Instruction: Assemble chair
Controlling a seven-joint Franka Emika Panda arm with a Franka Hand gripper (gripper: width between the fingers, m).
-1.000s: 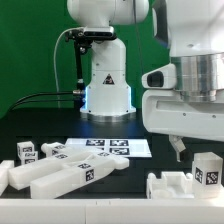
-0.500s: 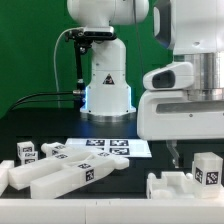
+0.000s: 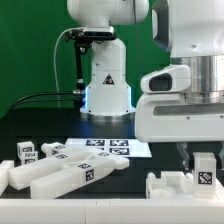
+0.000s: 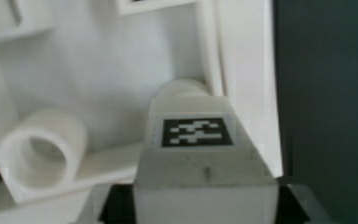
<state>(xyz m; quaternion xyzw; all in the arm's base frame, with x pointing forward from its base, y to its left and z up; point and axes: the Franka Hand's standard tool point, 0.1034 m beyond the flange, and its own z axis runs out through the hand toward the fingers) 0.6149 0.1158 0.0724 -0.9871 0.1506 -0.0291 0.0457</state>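
Note:
A white upright chair post with a black-and-white tag stands at the exterior view's right, against a low white chair part. My gripper is down over the post. One finger shows close to its side. In the wrist view the post fills the whole gap between my two dark fingers, with the gripper closing on it. A white panel with a round peg lies beyond it.
Several loose white chair parts lie at the exterior view's lower left, with two small tagged blocks behind them. The marker board lies mid-table. The arm's base stands at the back.
The hand shifted slightly sideways over the post. Its visible finger then moved toward the post and is still closing on it.

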